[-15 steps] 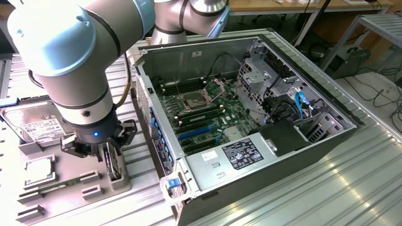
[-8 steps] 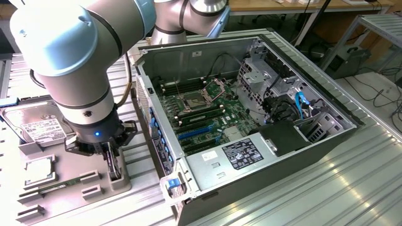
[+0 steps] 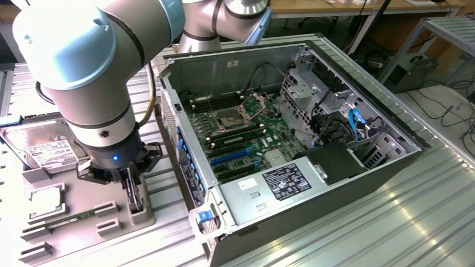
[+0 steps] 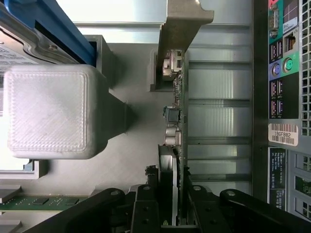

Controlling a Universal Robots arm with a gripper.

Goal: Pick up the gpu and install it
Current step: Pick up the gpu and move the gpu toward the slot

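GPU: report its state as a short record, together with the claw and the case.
gpu: standing on edge in a slot of the grey holder, outside the case, not installed
claw: at the gpu's upper edge
computer case: lying open beside the holder, motherboard exposed
also on holder: hard drive, memory stick

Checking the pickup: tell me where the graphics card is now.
The graphics card stands on edge in the grey tray at the exterior view's left, beside the open computer case, under the gripper.
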